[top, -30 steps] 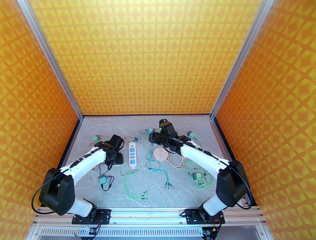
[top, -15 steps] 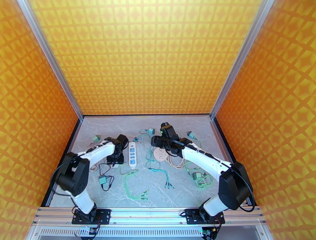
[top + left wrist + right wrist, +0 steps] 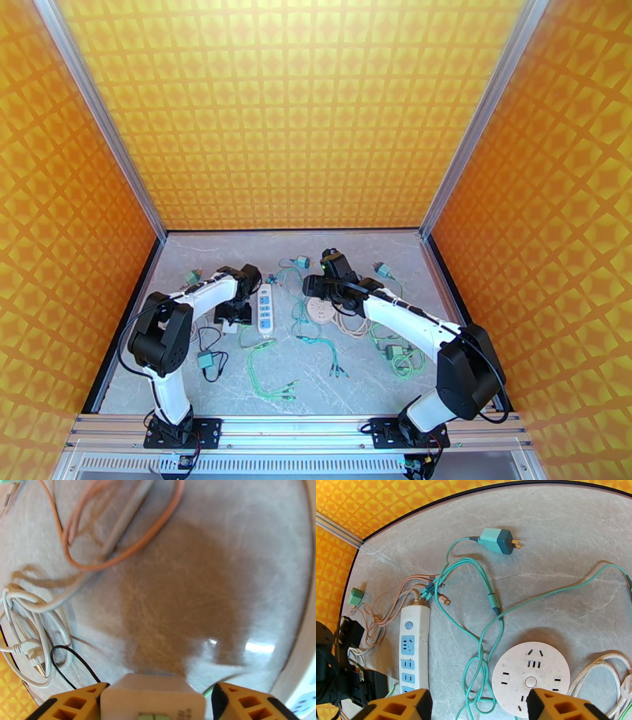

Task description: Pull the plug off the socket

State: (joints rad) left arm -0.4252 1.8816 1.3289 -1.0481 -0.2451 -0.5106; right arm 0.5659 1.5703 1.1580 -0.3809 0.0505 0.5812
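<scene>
Tabletop first: grey marble, strewn with loose cables. On it the power strip lies left of centre in the top view, with its long axis running up and down the frame. My left hand sits just beside its left edge, so that arm is plainly the nearer one. In the left wrist view a corner of the strip shows at the lower right, off to the hand's side.

My right hand hangs over the round socket, fingers wide apart and holding nothing. No plug is seated in that disc.

The left hand's yellow fingers flank a white plug at the bottom centre of its wrist view. They look wide open, with a gap at its right side, so I read them as not clamped on it. The strip's blue outlets that show in the right wrist view appear bare. I judge the plug is already clear of the strip, or nearly so. Any pull that remains should go away from the strip's face, not along its length.
</scene>
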